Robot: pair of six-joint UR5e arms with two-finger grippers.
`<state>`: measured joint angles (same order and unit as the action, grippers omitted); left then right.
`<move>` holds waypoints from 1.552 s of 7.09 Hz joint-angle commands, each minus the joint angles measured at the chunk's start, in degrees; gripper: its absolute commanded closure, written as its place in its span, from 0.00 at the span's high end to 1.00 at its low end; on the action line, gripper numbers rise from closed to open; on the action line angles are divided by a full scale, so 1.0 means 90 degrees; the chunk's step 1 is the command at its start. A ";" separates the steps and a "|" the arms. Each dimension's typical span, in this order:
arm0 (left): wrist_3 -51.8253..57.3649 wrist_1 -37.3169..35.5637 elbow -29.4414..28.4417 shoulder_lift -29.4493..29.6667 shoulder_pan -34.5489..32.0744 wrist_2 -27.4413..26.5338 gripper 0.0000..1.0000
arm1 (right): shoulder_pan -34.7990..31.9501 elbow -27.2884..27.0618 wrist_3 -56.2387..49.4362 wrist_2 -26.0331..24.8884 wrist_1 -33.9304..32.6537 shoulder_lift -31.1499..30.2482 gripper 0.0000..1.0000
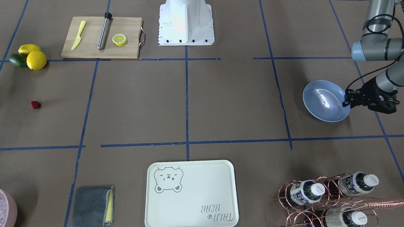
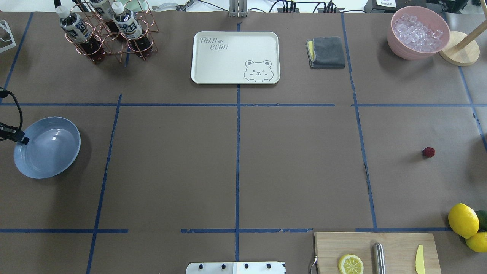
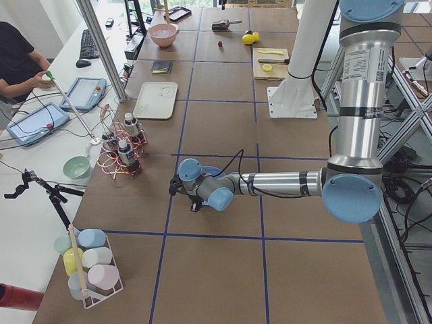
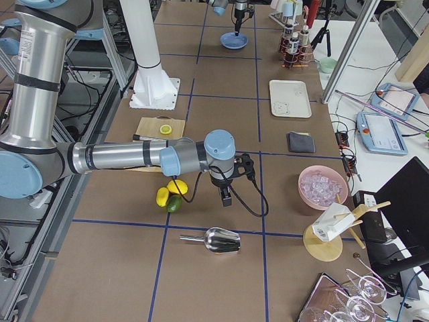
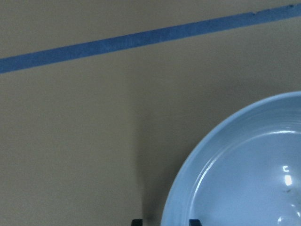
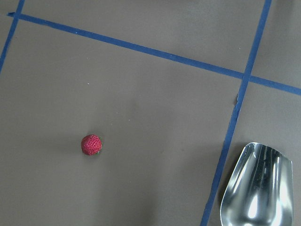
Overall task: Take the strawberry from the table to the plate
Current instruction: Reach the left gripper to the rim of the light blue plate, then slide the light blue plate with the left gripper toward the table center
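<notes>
The strawberry [image 1: 35, 105] [image 2: 428, 152], small and dark red, lies alone on the brown table [image 1: 135, 104]. It also shows left of centre in the right wrist view [image 6: 91, 144]. The light-blue plate [image 1: 325, 100] [image 2: 47, 147] sits at the opposite end of the table. My left gripper [image 1: 347, 102] [image 2: 23, 139] is at the plate's outer rim, and in the left wrist view its two fingertips [image 5: 136, 221] straddle that rim [image 5: 188, 188], closing on it. My right gripper [image 4: 226, 200] hangs over the strawberry's area, pointing down. It is open.
Lemons and a green fruit [image 1: 30, 56] lie near the strawberry, beside a cutting board [image 1: 91, 47] with a knife, a steel rod and a lemon half. A metal scoop [image 6: 256, 188] lies near the lemons, and an ice bowl [image 2: 418, 32], a bear tray [image 1: 191, 194], a grey cloth [image 1: 91, 206] and a bottle rack [image 1: 328, 198] line the far side.
</notes>
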<state>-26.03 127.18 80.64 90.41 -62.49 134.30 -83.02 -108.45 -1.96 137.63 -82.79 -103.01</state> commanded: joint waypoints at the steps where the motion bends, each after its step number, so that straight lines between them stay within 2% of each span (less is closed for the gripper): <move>1: -0.0047 -0.0001 0.0082 0.0003 0.0000 0.0029 0.00 | 0.0006 -0.0001 -0.0006 0.0001 0.0000 0.0000 1.00; 2: -0.0289 -0.0020 0.0382 0.0003 0.0000 0.0058 0.00 | 0.0006 -0.0011 0.0003 0.0001 0.0000 0.0000 1.00; 3: -0.1500 0.0057 0.0637 0.0148 0.0000 0.0194 0.00 | 0.0006 -0.0001 0.0003 0.0069 0.0010 0.0000 1.00; 4: -0.2285 0.0058 0.0852 0.0459 0.0029 0.0630 0.00 | 0.0006 -0.0001 0.0003 0.0214 0.0019 0.0000 1.00; 5: -0.2921 0.0077 0.1183 0.0588 0.0387 0.0712 0.00 | 0.0006 -0.0001 0.0003 0.0216 0.0020 0.0000 1.00; 6: -0.3740 0.0068 0.1331 0.1015 0.0797 0.0674 0.00 | 0.0006 -0.0001 0.0003 0.0216 0.0020 0.0000 1.00; 7: -0.4773 0.0077 0.1333 0.1744 0.1352 0.0644 0.00 | 0.0006 -0.0001 -0.0006 0.0216 0.0029 0.0000 1.00; 8: -0.5740 0.0068 0.1313 0.2293 0.2034 0.0344 0.00 | 0.0006 -0.0011 -0.0006 0.0216 0.0029 0.0000 1.00; 9: -0.6253 0.0068 0.1236 0.2752 0.2650 -0.0258 0.00 | 0.0025 -0.0011 -0.0006 0.0216 0.0029 0.0010 1.00; 10: -0.6606 0.0019 0.1206 0.3134 0.3275 -0.0941 0.00 | 0.0035 -0.0011 -0.0006 0.0216 0.0029 0.0010 1.00; 11: -0.6706 0.0019 0.1090 0.3322 0.3581 -0.1537 0.00 | 0.0055 -0.0011 -0.0006 0.0216 0.0029 0.0019 1.00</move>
<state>-83.77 127.50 91.38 117.27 -34.94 127.04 -82.71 -108.54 -2.02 139.57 -82.53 -102.90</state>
